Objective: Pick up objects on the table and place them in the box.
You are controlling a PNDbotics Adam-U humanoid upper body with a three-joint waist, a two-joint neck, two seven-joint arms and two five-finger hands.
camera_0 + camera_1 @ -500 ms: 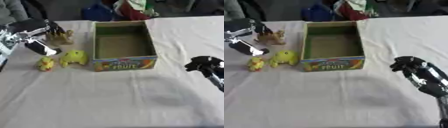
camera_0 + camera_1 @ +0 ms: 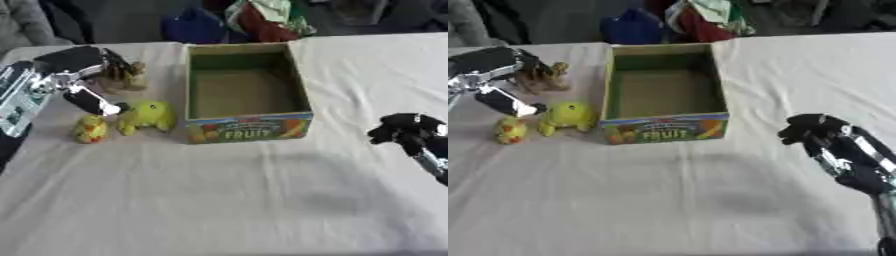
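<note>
Looking into the box (image 2: pixel 246 89), I see it empty, so nothing is packed. Three toys wait at its 9 o'clock: brown (image 2: pixel 127 76), green (image 2: pixel 149 116), yellow (image 2: pixel 90 129). My left robot hand (image 2: pixel 83 75) hovers there, fingers spread, holding nothing; the right robot hand (image 2: pixel 820 131) idles curled at 4 o'clock.

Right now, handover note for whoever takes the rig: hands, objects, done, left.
Left hand: over the toys left of the box, fingers spread near the brown toy; I cannot tell whether it grips anything.
Right hand: idle, right of the box, fingers curled, holding nothing.
Box: open, nothing visible inside.
Green toy sits beside the box's left wall, yellow toy just left of it, brown toy behind them.
Done: nothing boxed. Left: all three toys.
</note>
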